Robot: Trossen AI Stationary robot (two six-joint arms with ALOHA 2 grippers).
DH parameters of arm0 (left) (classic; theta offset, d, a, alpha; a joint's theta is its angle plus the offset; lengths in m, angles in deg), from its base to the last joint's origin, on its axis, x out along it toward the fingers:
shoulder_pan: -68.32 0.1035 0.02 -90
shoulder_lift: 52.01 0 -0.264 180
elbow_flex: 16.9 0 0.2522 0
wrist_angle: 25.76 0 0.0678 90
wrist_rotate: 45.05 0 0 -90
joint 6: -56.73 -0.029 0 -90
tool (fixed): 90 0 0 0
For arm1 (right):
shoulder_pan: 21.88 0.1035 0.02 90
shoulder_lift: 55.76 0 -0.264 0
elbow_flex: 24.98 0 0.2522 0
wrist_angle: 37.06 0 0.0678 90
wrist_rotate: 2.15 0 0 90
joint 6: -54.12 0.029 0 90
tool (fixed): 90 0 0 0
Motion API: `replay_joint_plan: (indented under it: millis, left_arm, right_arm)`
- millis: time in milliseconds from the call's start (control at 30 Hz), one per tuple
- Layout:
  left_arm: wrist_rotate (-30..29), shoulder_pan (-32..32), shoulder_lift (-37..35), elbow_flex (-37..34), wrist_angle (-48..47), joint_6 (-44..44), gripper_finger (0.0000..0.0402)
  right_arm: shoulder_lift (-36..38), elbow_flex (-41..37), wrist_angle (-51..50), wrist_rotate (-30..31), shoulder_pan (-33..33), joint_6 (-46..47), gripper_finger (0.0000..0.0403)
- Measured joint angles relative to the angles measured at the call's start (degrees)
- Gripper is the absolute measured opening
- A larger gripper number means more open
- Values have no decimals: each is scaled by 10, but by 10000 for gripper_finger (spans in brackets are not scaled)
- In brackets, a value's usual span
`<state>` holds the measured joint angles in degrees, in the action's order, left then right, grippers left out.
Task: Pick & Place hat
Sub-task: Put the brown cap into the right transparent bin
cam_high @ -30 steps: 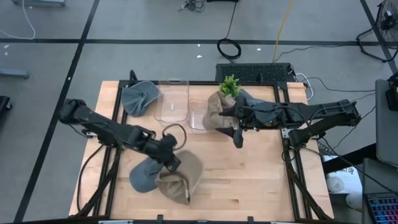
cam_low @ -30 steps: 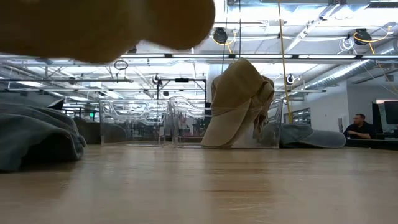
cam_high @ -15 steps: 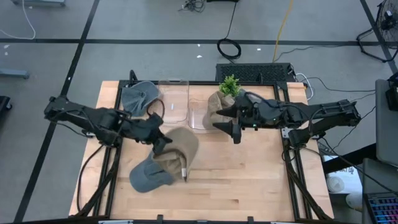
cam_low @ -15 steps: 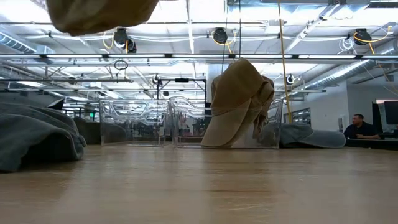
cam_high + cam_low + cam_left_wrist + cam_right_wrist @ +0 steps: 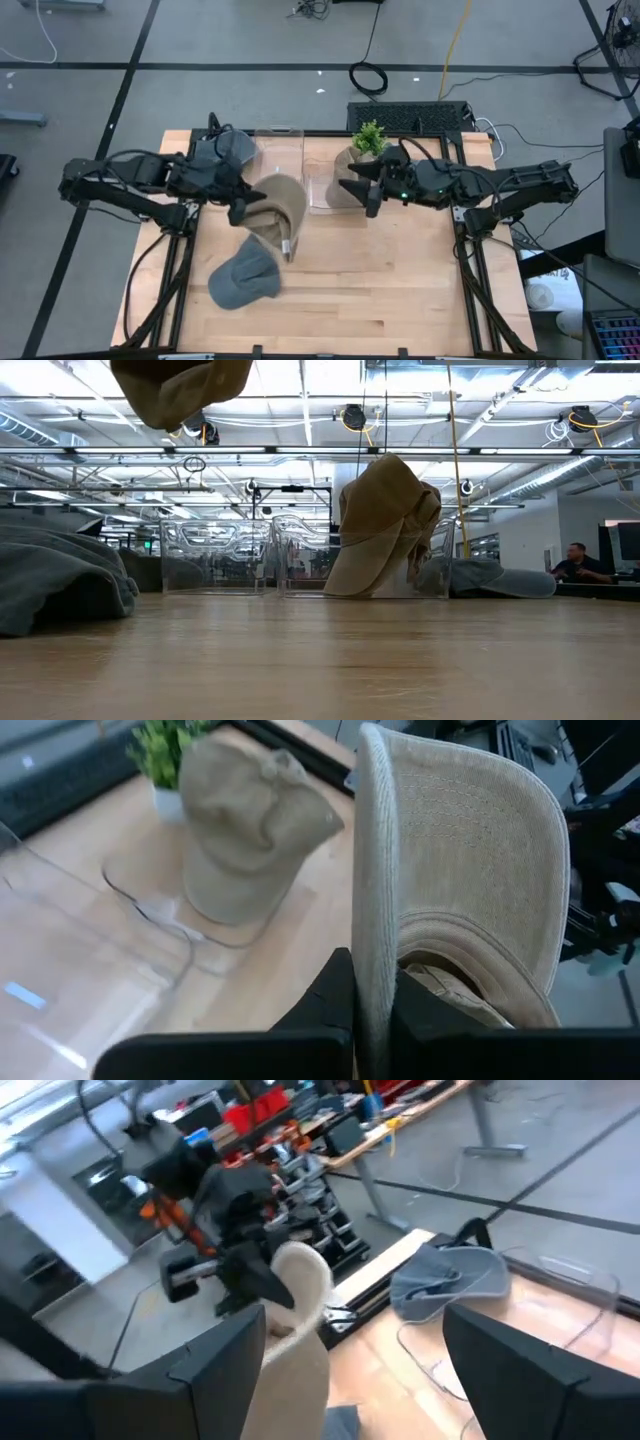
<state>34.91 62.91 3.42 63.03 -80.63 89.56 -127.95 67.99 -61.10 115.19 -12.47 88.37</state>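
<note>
My left gripper (image 5: 243, 207) is shut on a tan cap (image 5: 279, 208), which hangs high above the table (image 5: 180, 390). A grey cap (image 5: 244, 280) lies flat on the table near the front. A second tan cap (image 5: 349, 172) leans upright in a clear bin (image 5: 324, 188), also in the low view (image 5: 382, 525). Another grey cap (image 5: 222, 152) lies at the far left. My right gripper (image 5: 362, 195) hovers open beside the bin, with nothing between its fingers (image 5: 350, 1350). My left gripper pinches the tan cap's brim (image 5: 372, 982) between its two fingers, one on each face. The brim stands on edge in the hold. The crown (image 5: 285, 200) hangs toward the table's front, and the whole cap is lifted clear of the table.
A second clear bin (image 5: 278, 160) stands left of the first. A small green plant (image 5: 370, 135) sits at the far edge. A further grey cap (image 5: 490, 578) lies under my right arm. Bare wood stretches along the front right (image 5: 400, 290).
My left gripper has risen and drawn back toward the table's far left, rolling as it went. It carried the tan cap up off the grey cap, which stays on the table. My right gripper has rolled in place, still open.
</note>
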Motion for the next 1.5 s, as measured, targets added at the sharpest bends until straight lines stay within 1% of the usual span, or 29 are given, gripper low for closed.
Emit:
replay_joint_plan:
  millis: [67, 167, 400, 500, 600, 733, 867, 967, 1100, 1200, 1333, 1400, 1500]
  left_arm:
    - [0, 9, -9, 0, 1, -18, 9]
    - [0, 22, -21, 0, 3, -54, 9]
    - [-7, 40, -35, 8, 0, -169, 8]
    - [-22, 43, -37, 22, 7, -232, 8]
    - [-48, 43, -37, 41, 6, -303, 8]
    - [-87, 43, -37, 67, 18, -427, 8]
    - [-113, 41, -32, 98, 23, -574, 8]
    - [-138, 41, -22, 119, 37, -659, 8]
    - [-161, 41, -4, 137, 96, -766, 8]
    - [-176, 41, 13, 143, 139, -837, 8]
    - [-197, 41, 41, 143, 181, -931, 8]
    - [-214, 40, 55, 143, 200, -974, 8]
    - [-248, 30, 75, 143, 224, -1038, 8]
  right_arm:
    - [-7, -1, 11, 12, 0, 13, 295]
    - [-20, 0, 40, 13, 0, 26, 295]
    - [-71, 0, 150, 12, 0, 33, 295]
    - [-85, 0, 163, 12, 0, 39, 295]
    - [-96, 0, 167, 11, -6, 73, 295]
    - [-95, 0, 160, 3, -14, 115, 295]
    - [-92, 0, 155, -55, -38, 160, 295]
    - [-88, 0, 163, -136, -65, 218, 295]
    - [-90, 0, 159, -261, -96, 306, 300]
    - [-91, 0, 161, -333, -115, 353, 305]
    - [-94, 0, 168, -395, -136, 378, 306]
    - [-94, 0, 190, -424, -146, 393, 305]
    - [-93, 0, 227, -441, -156, 407, 305]
